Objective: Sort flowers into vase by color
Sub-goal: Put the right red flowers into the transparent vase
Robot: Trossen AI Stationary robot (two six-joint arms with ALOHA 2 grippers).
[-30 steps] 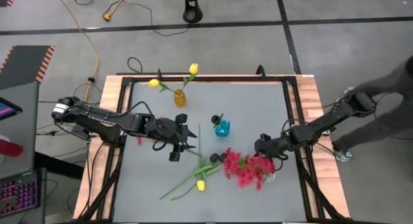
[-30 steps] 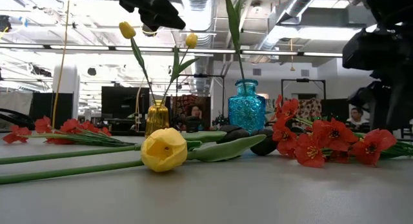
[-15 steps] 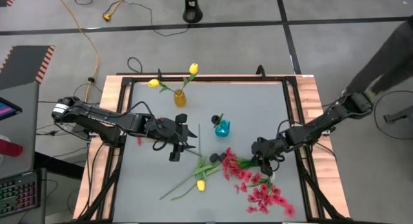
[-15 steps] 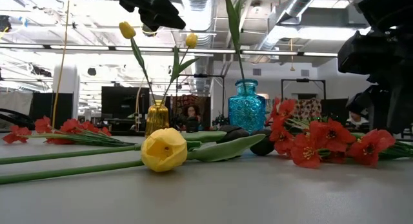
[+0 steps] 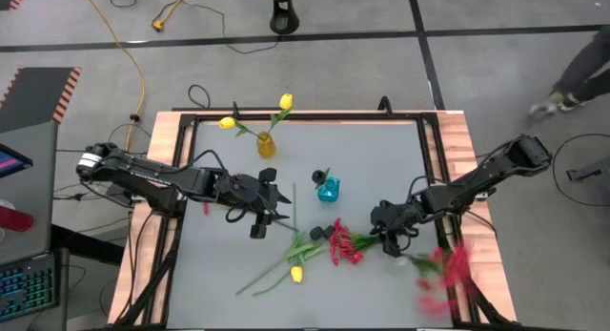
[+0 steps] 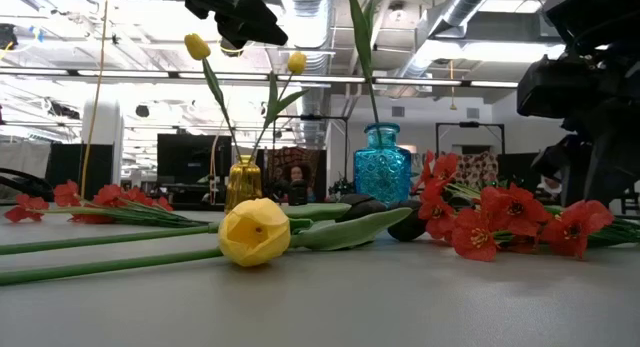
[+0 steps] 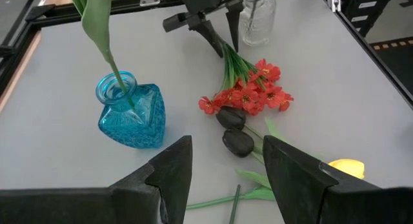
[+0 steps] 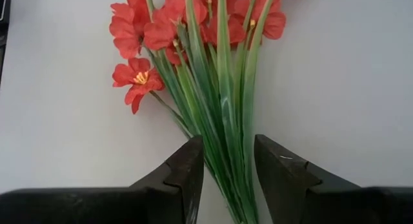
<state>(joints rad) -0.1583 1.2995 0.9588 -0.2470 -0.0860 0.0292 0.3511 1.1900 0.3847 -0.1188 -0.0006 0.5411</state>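
A second red spray [image 5: 443,272] now is moving to the right of the right pincer [image 5: 391,242], whose open fingers straddle red stems [image 8: 222,130], so a grasp seems imminent.

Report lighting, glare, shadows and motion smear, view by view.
High view: even light, but a red spray smears in motion at lower right. Low view: bright ceiling lights glare behind the flowers; the yellow tulip is well lit. Left wrist view: the blue vase glints, with soft shadows. Right wrist view: the red flowers are evenly lit, with faint shadows.
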